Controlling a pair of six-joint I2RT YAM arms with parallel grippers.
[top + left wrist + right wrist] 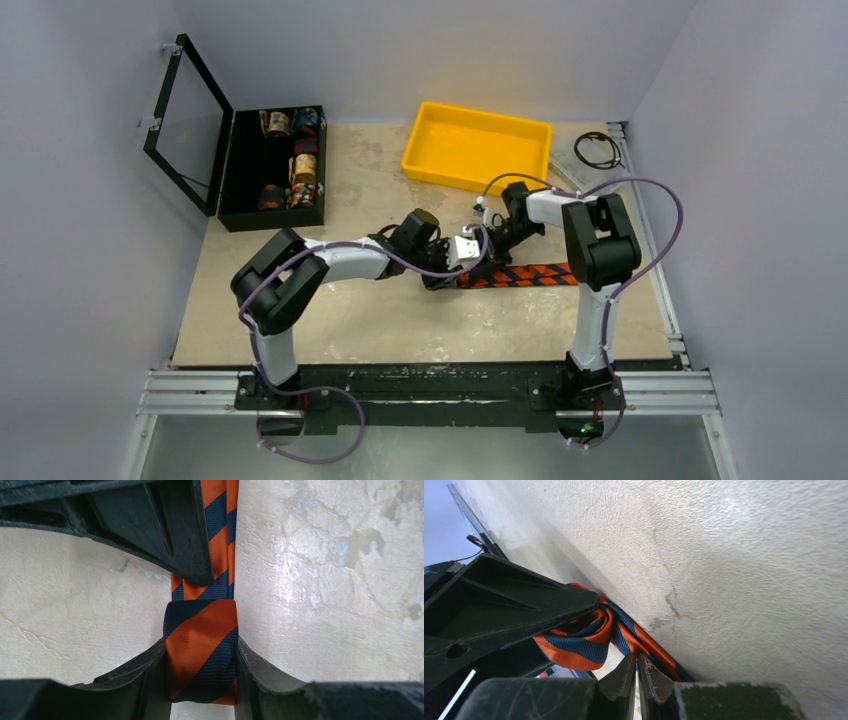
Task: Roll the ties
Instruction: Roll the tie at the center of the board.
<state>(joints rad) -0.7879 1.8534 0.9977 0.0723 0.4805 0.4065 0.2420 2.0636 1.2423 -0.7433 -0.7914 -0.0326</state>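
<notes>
The tie [530, 275], striped orange and dark navy, lies flat on the table from the grippers out to the right. Its near end is wound into a small roll [202, 630]. My left gripper [201, 655] is shut on that roll, one finger pressed against each side. In the top view the left gripper [440, 274] meets the right gripper [478, 247] mid-table. In the right wrist view the right gripper [637, 664] is shut, its tips pinching the tie [574, 647] where the flat strip joins the curled loop. The left finger [499, 605] covers part of that loop.
A yellow tray [425, 150] stands at the back centre. At the back left, a black box [240, 175] with its lid raised holds several patterned fabric rolls. A black cable loop [598, 150] lies at the back right corner.
</notes>
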